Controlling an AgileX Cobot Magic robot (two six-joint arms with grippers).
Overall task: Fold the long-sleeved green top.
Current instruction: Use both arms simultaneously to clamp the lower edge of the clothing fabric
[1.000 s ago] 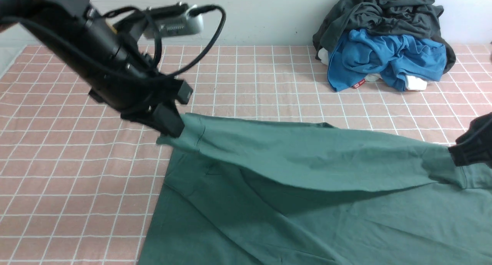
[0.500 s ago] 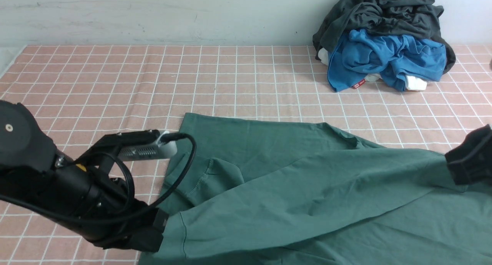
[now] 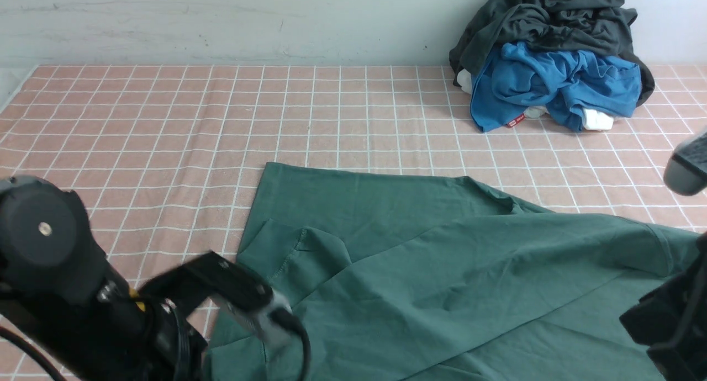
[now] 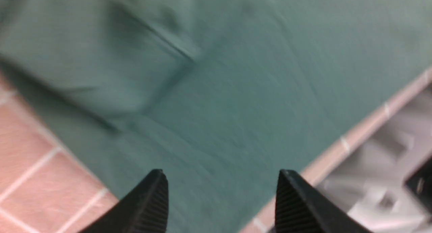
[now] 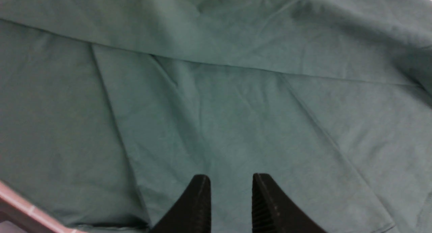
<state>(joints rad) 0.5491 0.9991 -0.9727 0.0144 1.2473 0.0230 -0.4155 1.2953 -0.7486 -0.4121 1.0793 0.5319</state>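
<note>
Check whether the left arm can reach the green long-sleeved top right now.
Probably yes. The left claw hangs open directly over the green long-sleeved top, with nothing between them. The clothes pile sits far off at the back right, out of its way.

Wide front, close wrists, all sharing top [image 3: 420, 270].

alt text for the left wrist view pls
The left end effector, jaws wide apart and empty, hangs over the green top. The top lies creased on a pink checked cloth. The picture is blurred.
</note>
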